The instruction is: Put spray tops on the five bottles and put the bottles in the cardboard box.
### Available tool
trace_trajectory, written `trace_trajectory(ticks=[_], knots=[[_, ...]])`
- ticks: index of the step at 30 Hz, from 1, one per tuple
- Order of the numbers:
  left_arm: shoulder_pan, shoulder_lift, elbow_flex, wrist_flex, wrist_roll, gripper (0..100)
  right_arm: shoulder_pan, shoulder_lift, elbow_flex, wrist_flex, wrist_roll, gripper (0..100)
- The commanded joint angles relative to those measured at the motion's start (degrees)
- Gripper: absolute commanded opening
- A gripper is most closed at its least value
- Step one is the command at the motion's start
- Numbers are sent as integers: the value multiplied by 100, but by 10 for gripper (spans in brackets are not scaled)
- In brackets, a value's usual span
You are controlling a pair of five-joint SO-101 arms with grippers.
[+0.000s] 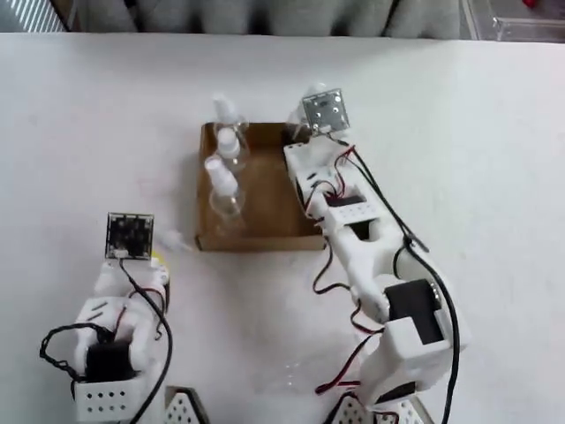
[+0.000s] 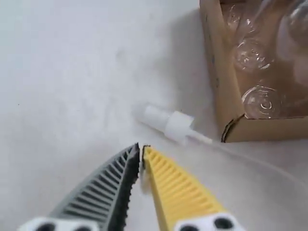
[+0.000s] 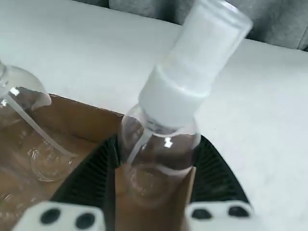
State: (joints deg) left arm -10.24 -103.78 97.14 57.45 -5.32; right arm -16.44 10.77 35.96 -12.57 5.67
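The cardboard box [image 1: 265,208] sits mid-table, and capped clear bottles [image 1: 228,150] stand along its left side. Over the box's far right corner, my right gripper [image 3: 159,161] is shut on a clear bottle [image 3: 161,154] that wears a white spray top [image 3: 192,72]; the bottle is upright just above the box wall [image 3: 72,113]. A loose white spray top [image 2: 168,122] with its thin tube lies on the table beside the box's near left corner [image 2: 226,130]. Just short of that top, my left gripper [image 2: 141,148] is shut with nothing in it; in the high view the loose top [image 1: 172,238] lies ahead of that gripper [image 1: 157,258].
Another bottle [image 3: 19,91] with a dip tube stands in the box beside the held one. Round bottle bases [image 2: 260,101] show inside the box near its corner. A faint clear shape [image 1: 282,375] lies on the table between the two arm bases.
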Motion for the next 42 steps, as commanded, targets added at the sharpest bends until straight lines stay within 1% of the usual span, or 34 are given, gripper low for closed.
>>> trace_trajectory(ticks=[1, 19, 22, 28, 37, 42], knots=[[-57, -66, -9, 18, -79, 23, 40, 136, -264, -92, 114, 15], [-57, -66, -9, 18, -88, 23, 31, 207, -264, -198, 123, 23], [-57, -66, -9, 18, -88, 23, 40, 207, -255, -374, 123, 77], [-57, -66, -9, 18, -88, 23, 31, 242, -255, -374, 123, 186], [-57, -66, -9, 18, -88, 23, -154, 242, -237, -374, 132, 270], [-57, -66, -9, 18, -88, 23, -198, 259, -229, -374, 132, 278]])
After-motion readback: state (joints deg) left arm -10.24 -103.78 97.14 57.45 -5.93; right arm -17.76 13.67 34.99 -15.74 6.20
